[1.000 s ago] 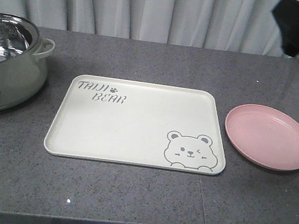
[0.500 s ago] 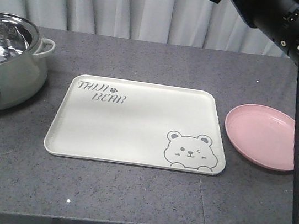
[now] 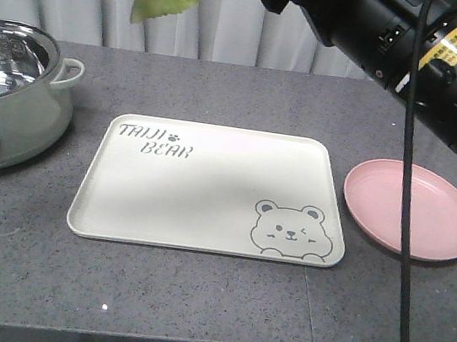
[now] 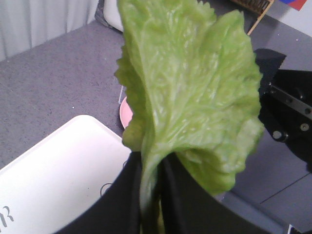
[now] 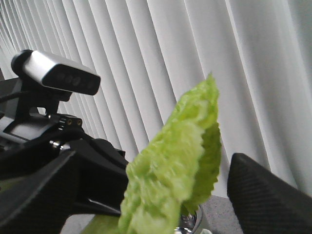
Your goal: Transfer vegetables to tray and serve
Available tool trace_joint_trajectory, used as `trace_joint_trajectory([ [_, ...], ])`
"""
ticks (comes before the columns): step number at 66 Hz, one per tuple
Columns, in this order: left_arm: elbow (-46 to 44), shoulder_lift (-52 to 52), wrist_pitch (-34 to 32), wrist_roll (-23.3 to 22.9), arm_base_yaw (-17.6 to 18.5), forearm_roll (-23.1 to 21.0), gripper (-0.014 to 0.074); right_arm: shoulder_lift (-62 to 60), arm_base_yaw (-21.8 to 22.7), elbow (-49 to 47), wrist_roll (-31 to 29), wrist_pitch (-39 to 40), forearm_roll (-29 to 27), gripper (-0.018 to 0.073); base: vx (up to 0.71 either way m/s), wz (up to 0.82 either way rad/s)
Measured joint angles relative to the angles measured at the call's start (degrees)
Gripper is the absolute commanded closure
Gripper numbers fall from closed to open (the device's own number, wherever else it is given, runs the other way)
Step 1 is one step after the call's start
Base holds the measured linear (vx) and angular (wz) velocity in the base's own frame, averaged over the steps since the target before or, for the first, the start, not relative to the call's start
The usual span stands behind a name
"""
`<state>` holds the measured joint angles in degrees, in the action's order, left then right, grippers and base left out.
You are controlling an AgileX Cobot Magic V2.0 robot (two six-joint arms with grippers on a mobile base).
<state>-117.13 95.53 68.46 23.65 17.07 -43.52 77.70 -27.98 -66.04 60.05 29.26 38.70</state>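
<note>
Desk (image 3: 193, 302): grey, speckled. The tray (image 3: 208, 194) lies flat at the middle and carries nothing. A steel-lined pot (image 3: 8, 106) stands at the far left, and a pink plate (image 3: 410, 209) sits just right of the tray, not touching it.

Lettuce leaf (image 4: 190, 97): up in the air, high over the far left part of the tray, in front of the curtain (image 3: 233, 18). No part of it touches the desk.

Left tool (image 4: 151, 195): closed narrow on the pale rib at the leaf's base, with the blade fanning upward from the pinch.

Right tool (image 5: 185, 209): close to the leaf. Both fingers show, apart from the leaf edge. It stands wide open.

Handling, as judged:
- Very light, limp and thin. The blade curls and droops under its own weight.
- Crinkled edges tear or bruise easily.
- The rib is the stiffest part and the best place to hold, with light pressure.
- Lower it until the tip rests on the tray before letting go, since it may cling to a pad or flutter aside.
</note>
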Motion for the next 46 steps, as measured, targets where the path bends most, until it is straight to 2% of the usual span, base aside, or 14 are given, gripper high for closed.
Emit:
trace_joint_trajectory([
  [9,0.1,0.7,-0.1,0.4,1.6,0.2,0.0603,1.3,0.0,-0.1,0.0,1.1,-0.5,0.0003,0.00,0.00],
  [15,0.1,0.7,-0.1,0.8,1.8,0.2,0.0603,1.6,0.0,-0.1,0.0,2.2,-0.5,0.0099,0.00,0.00],
  [31,0.1,0.7,0.0,1.1,1.8,0.2,0.0603,1.6,0.0,-0.2,-0.3,2.7,-0.5,0.0577,0.00,0.00],
  [46,0.1,0.7,0.3,1.1,1.8,0.5,0.0559,1.5,0.0,-0.2,-1.4,1.4,-0.6,0.0569,0.00,0.00],
])
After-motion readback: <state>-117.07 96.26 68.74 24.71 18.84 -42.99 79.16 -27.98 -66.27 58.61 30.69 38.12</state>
